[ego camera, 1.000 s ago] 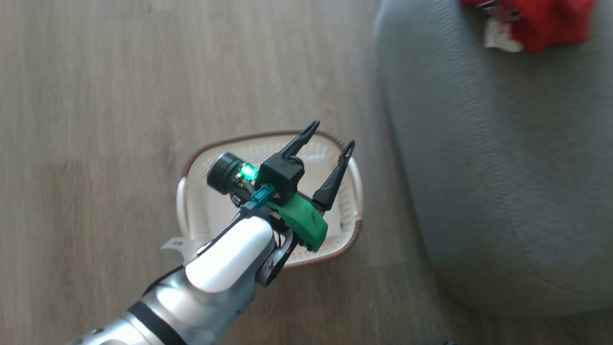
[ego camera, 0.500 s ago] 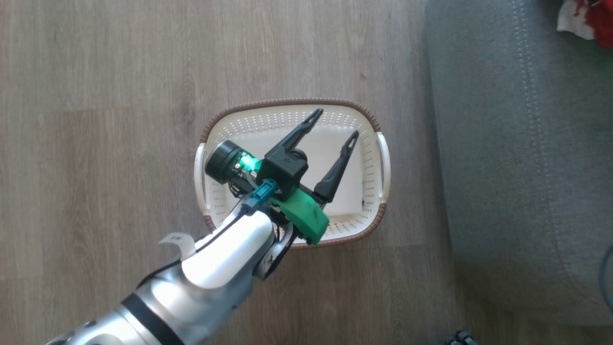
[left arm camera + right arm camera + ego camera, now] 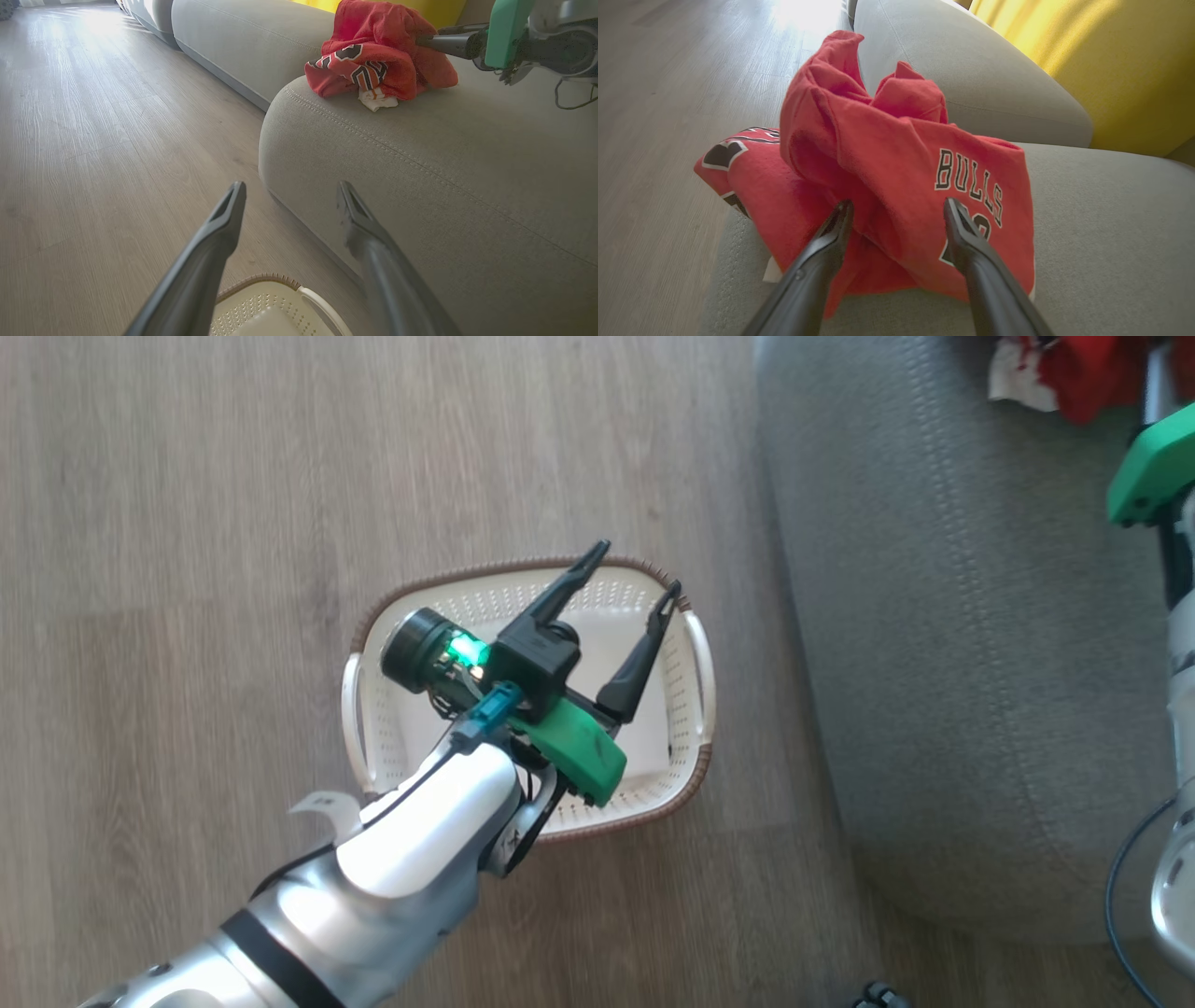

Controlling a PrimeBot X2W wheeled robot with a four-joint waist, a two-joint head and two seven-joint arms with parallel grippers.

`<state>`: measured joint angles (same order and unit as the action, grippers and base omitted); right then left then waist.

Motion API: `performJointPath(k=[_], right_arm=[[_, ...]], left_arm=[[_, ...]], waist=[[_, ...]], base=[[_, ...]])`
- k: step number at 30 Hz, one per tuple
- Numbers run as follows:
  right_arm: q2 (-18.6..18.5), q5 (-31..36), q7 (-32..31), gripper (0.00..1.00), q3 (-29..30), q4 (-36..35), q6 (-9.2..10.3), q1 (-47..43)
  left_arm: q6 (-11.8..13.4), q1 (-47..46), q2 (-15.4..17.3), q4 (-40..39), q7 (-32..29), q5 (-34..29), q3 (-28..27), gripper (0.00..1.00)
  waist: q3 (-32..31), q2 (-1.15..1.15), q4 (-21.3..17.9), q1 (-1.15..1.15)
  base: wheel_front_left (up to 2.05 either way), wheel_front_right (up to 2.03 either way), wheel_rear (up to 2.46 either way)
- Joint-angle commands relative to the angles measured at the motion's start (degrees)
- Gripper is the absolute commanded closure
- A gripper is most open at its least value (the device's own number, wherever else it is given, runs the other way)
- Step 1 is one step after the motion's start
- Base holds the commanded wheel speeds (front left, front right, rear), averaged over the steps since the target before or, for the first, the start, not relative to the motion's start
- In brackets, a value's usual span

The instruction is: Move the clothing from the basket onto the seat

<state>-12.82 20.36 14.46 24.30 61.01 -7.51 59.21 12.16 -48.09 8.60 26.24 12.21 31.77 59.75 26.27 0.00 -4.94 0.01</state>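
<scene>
While the left gripper [image 3: 635,569] hangs over the basket [image 3: 392,747], its two fingers are spread wide with nothing between them. In the head view its arm comes in from seven o'clock. The basket stands on the floor [image 3: 187,616] just beside the seat [image 3: 934,663], which runs from twelve to four o'clock.

The clothing [image 3: 896,186] lies on the seat, near its rounded edge, at one o'clock in the head view. It is a crumpled red heap of soft, slightly fuzzy cloth, bunched into a peak at twelve o'clock in the right wrist view. One face reads "BULLS" in black letters edged with white, with part of a number below. A second red fold pokes out at nine o'clock with more black-and-white lettering. A bit of white cloth or label shows under the heap at seven o'clock.

The right gripper [image 3: 897,204] is at the heap, its fingers standing well apart. The cloth bulges in the gap between the tips, and neither finger pinches it. From the left wrist view those fingers reach into the heap from three o'clock.

Behind the seat, at one to two o'clock in the right wrist view, rises a yellow cushion [image 3: 1111,70].
</scene>
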Motion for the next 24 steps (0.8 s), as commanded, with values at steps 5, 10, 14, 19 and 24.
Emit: performJointPath(k=[5, 10, 14, 19, 24], right_arm=[[0.86, -3.73, 0.53, 0.00, -5.12, -3.63, 0.02, -2.10], [1.35, -9.61, 0.53, 0.00, -11.71, -5.35, 0.02, -4.82], [1.66, -14.01, 0.53, 0.00, -16.05, -6.51, 0.02, -6.70], [2.20, -20.22, 0.53, 0.00, -19.63, -8.05, 0.02, -9.97], [3.29, -24.54, 0.53, 0.00, -22.04, -10.68, 0.02, -14.31]], left_arm=[[1.24, 1.72, 1.66, -2.67, 1.46, 1.30, -3.81, 0.00], [2.07, 4.87, 3.17, -2.71, 2.23, 3.21, -6.52, 0.00], [3.05, 7.76, 4.42, -3.00, 2.53, 4.91, -9.28, 0.00], [4.59, 12.63, 5.99, -3.91, 2.72, 6.74, -13.17, 0.00], [6.13, 17.96, 7.73, -6.60, 2.77, 6.76, -18.38, 0.00]], waist=[[-3.76, 0.00, -1.73, -0.01], [-8.59, 0.00, -2.09, -0.01], [-11.95, 0.00, -1.58, -0.01], [-16.01, 0.00, -0.14, -0.01], [-19.32, 0.00, 1.79, -0.01]], base=[[0.00, 0.00, 0.00], [0.00, 0.00, 0.00], [0.00, 0.00, 0.00], [0.00, 0.00, 0.00], [0.00, 0.00, 0.00]])
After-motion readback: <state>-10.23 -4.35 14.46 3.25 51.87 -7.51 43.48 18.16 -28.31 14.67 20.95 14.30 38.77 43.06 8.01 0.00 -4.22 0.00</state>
